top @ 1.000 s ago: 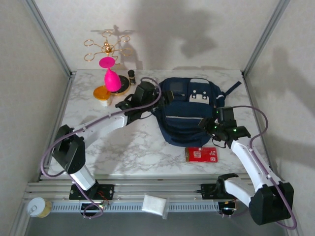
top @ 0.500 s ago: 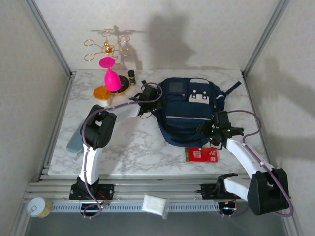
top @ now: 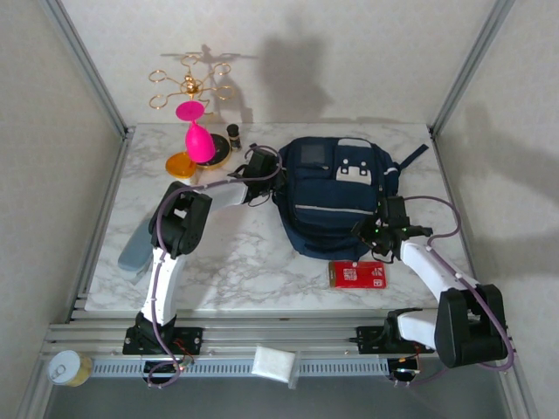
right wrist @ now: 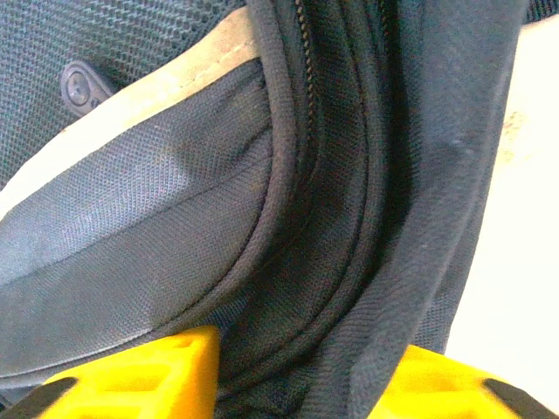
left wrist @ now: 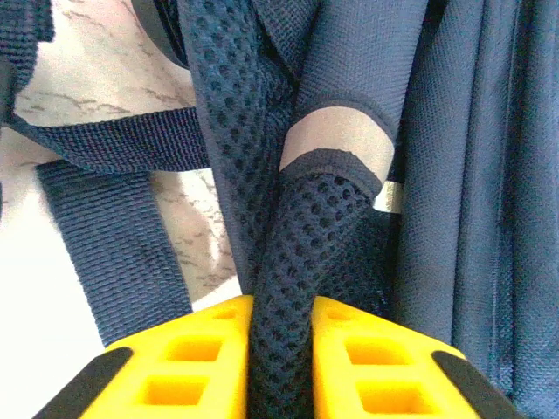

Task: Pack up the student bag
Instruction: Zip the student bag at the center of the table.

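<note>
Nearest me, on the rail below the worktop [top: 236, 262], I note a white pouch [top: 274, 363] and, at the left end, a roll of tape [top: 66, 367].

On the near right of the worktop lies a red packet [top: 357, 274], flat, just in front of the student bag [top: 332, 209]. A grey-blue flat item [top: 136, 250] sits near the left edge, partly behind the left arm; I cannot identify it.

Right jaws: at the bag's near right corner, just beyond the red packet. In the right wrist view the two yellow fingers [right wrist: 188, 358] stand partly apart, with the bag's zipped seam and a fold of navy fabric bulging between them. I cannot tell whether they are pinching the fabric or merely astride it.

The student bag lies flat, right of centre on the worktop, its grey square panel and white patch at the far end and one dark strap trailing towards the far right corner.

Left jaws: at the bag's far left side. In the left wrist view the yellow fingers [left wrist: 210, 349] are closing around a navy mesh strap [left wrist: 306, 236] of the bag; it is not yet firmly gripped.

Further back on the left stand an orange-lidded tub [top: 181, 165], a pink goblet [top: 197, 135] and a small dark bottle [top: 233, 133]. At the back left of the worktop is a gold wire rack [top: 187, 84].
</note>
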Controlling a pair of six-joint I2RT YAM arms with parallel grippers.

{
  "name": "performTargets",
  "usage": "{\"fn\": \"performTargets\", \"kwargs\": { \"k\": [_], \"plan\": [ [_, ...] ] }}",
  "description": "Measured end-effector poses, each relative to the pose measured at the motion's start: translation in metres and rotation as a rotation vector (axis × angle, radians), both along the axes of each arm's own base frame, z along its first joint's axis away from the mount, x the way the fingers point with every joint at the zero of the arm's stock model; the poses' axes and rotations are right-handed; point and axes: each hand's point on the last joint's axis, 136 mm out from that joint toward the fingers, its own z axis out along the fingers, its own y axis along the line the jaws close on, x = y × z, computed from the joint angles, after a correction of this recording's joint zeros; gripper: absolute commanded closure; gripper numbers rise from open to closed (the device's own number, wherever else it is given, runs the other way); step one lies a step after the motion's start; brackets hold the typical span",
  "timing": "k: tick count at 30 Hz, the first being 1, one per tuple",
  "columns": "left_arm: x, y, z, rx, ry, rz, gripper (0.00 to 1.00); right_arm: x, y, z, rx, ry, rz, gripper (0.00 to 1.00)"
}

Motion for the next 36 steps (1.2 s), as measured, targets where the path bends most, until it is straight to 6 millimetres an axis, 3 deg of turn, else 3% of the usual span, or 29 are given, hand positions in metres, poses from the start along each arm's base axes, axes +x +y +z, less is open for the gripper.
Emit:
{"fn": "performTargets", "kwargs": {
  "k": [1, 5, 10, 17, 20, 23, 30, 32, 36],
  "plan": [
    [0.0, 0.0, 0.0, -0.008, -0.002, 0.006, 0.99, 0.002, -0.002, -0.001, 0.001, 0.0, -0.002, 0.66],
    [-0.007, 0.002, 0.0, -0.042, -0.017, 0.006, 1.0, 0.013, -0.013, -0.008, -0.015, 0.008, -0.02, 0.67],
    [-0.038, 0.012, 0.008, -0.094, -0.007, 0.026, 1.0, 0.042, -0.034, -0.01, -0.035, 0.004, -0.059, 0.65],
    [-0.079, -0.001, 0.018, -0.139, 0.016, 0.048, 1.0, 0.1, -0.059, 0.0, -0.096, -0.036, -0.091, 0.43],
    [-0.088, -0.005, 0.016, -0.155, 0.025, 0.07, 1.0, 0.106, -0.064, 0.015, -0.129, -0.078, -0.089, 0.34],
    [-0.089, -0.006, 0.018, -0.173, 0.029, 0.089, 1.0, 0.099, -0.065, 0.033, -0.15, -0.099, -0.079, 0.27],
    [-0.092, -0.015, 0.02, -0.206, 0.036, 0.1, 1.0, 0.065, -0.043, 0.088, -0.16, -0.187, -0.007, 0.26],
    [-0.094, -0.019, 0.021, -0.219, 0.037, 0.101, 1.0, 0.055, -0.025, 0.094, -0.149, -0.191, 0.048, 0.28],
    [-0.097, -0.027, 0.024, -0.242, 0.038, 0.095, 1.0, 0.034, 0.039, 0.092, -0.113, -0.192, 0.23, 0.38]
  ]
}}
